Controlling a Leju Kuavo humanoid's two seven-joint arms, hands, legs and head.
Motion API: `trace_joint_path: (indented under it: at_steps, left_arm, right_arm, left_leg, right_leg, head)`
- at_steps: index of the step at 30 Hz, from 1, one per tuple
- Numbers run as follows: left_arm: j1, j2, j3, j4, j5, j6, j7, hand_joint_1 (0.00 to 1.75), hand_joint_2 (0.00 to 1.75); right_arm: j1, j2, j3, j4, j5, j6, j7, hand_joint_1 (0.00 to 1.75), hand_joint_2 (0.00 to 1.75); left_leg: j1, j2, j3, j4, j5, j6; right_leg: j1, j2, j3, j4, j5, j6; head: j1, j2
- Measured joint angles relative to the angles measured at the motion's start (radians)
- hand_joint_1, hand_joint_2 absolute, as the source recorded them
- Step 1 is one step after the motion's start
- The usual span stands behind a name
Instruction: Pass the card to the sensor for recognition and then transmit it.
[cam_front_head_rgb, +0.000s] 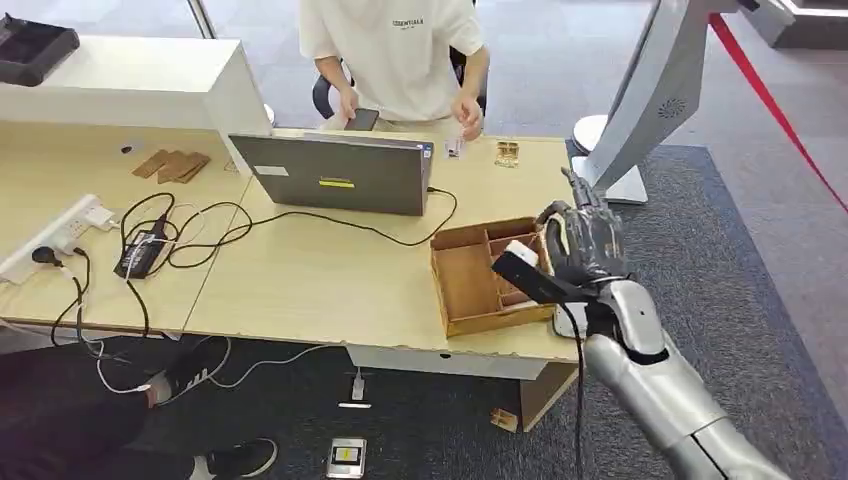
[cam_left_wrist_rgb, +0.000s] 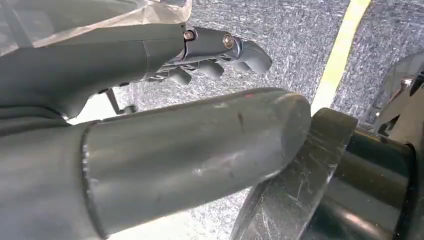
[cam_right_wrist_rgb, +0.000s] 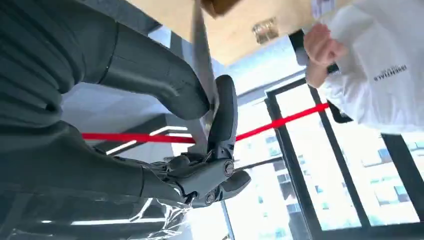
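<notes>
wooden desk (cam_front_head_rgb: 300, 270), grey carpet (cam_front_head_rgb: 740, 260) (speckled)

Wooden table (cam_front_head_rgb: 300, 275) bears laptop (cam_front_head_rgb: 335, 175), compartmented wooden tray (cam_front_head_rgb: 480, 285), power strip (cam_front_head_rgb: 55, 235), cables (cam_front_head_rgb: 200, 225)

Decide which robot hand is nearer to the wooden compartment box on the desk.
Right. The right robot hand is raised at the wooden compartment box's right end, overlapping it in the head view. The left robot hand hangs over grey carpet with a yellow line, away from the desk.

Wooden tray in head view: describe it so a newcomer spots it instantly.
Start at the long pale desk and find the grey laptop. Toward the robot's right, at the desk's near corner, sits the wooden tray, beside the right hand. It is the one open brown box split into compartments.
</notes>
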Motion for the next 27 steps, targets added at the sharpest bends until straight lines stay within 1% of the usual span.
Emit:
trace_joint_path:
  at_steps: [8,17,19,23,25,27]
  left_arm:
    - [-0.001,0.000,0.000,0.000,-0.001,0.000,0.000,0.00,0.00]
    - [-0.001,0.000,0.000,0.000,-0.008,0.000,-0.005,0.00,0.00]
    - [-0.003,0.000,0.000,0.000,-0.013,0.000,-0.006,0.00,0.00]
    - [-0.009,0.000,0.000,0.000,-0.027,0.000,-0.009,0.00,0.00]
    - [-0.013,0.000,0.000,0.000,-0.035,0.000,-0.009,0.00,0.00]
    - [-0.018,0.000,0.000,0.000,-0.041,0.000,-0.009,0.00,0.00]
  right_arm:
    - [-0.021,-0.025,-0.028,-0.091,0.000,0.003,0.005,1.75,1.75]
    - [-0.025,-0.041,-0.043,-0.144,0.000,0.009,0.006,1.75,1.75]
    - [-0.030,-0.042,-0.043,-0.157,0.001,0.030,0.014,1.75,1.75]
    - [-0.083,-0.038,-0.034,-0.158,-0.020,0.115,0.014,1.75,1.75]
    - [-0.129,-0.029,-0.023,-0.133,-0.046,0.150,-0.009,1.75,1.75]
    - [-0.175,-0.016,-0.014,-0.092,-0.063,0.161,-0.031,1.75,1.75]
  left_leg:
    - [0.000,0.000,0.000,0.000,0.000,0.000]
    - [0.000,0.000,0.000,0.000,0.000,0.000]
    - [0.000,0.000,0.000,0.000,0.000,0.000]
    - [0.000,0.000,-0.001,0.000,0.000,0.000]
    - [0.000,0.000,-0.001,0.000,0.000,-0.001]
    - [0.000,-0.001,-0.001,0.000,0.001,-0.001]
  right_leg:
    - [0.000,0.000,0.000,0.000,0.000,0.000]
    - [0.000,0.000,0.000,0.000,0.000,0.000]
    - [0.000,0.000,0.000,0.000,0.000,0.000]
    - [0.000,0.000,0.000,0.001,0.000,0.000]
    - [0.000,0.000,0.000,0.001,0.000,0.000]
    - [0.000,0.000,0.000,0.001,0.000,0.000]
  head:
    - [0.000,0.000]
    - [0.000,0.000]
    - [0.000,0.000]
    - [0.000,0.000]
    - [0.000,0.000]
    - [0.000,0.000]
